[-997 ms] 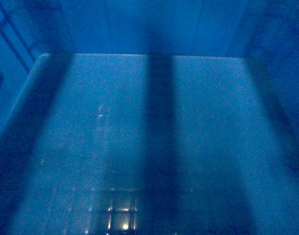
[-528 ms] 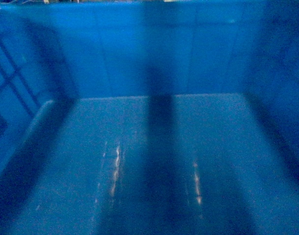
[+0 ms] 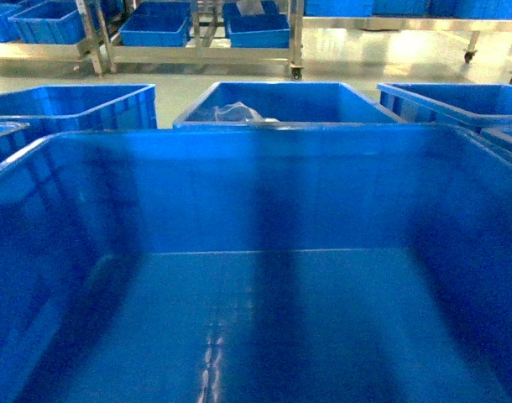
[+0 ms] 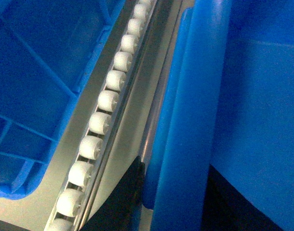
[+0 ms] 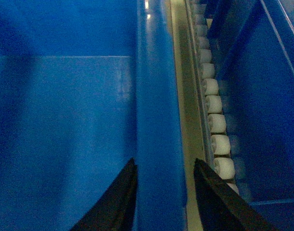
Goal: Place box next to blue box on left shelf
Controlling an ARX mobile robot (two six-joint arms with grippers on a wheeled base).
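- at the right wall of the box (image 3: 264, 201), the right gripper (image 5: 164, 192) straddles the thick rim, one dark finger (image 5: 119, 197) inside the wall and the other outside, both touching the rim, so it is clamped on the box.
- at the left wall of the box, the left gripper (image 4: 173, 192) does the same: dark fingers (image 4: 120, 199) show on either side of the rim, closed against it.
- neither arm shows in the head view; only the wrist views show the grippers.
- the box fills the lower part of the head view, open-topped, bright blue, with smooth inner walls, a rounded thick rim and a flat glossy floor with a faint grid.
- just right of the box runs a metal roller track (image 5: 215, 120) of white rollers, and beyond it the wall of another blue crate (image 5: 262, 106).
- just left of the box runs a second roller rail (image 4: 101, 125), with a ribbed blue crate (image 4: 36, 86) on its far side.
- beyond the far wall of the box stand more blue crates (image 3: 281, 102), one with something pale inside, and further back a metal rack (image 3: 197, 38) carrying blue bins.
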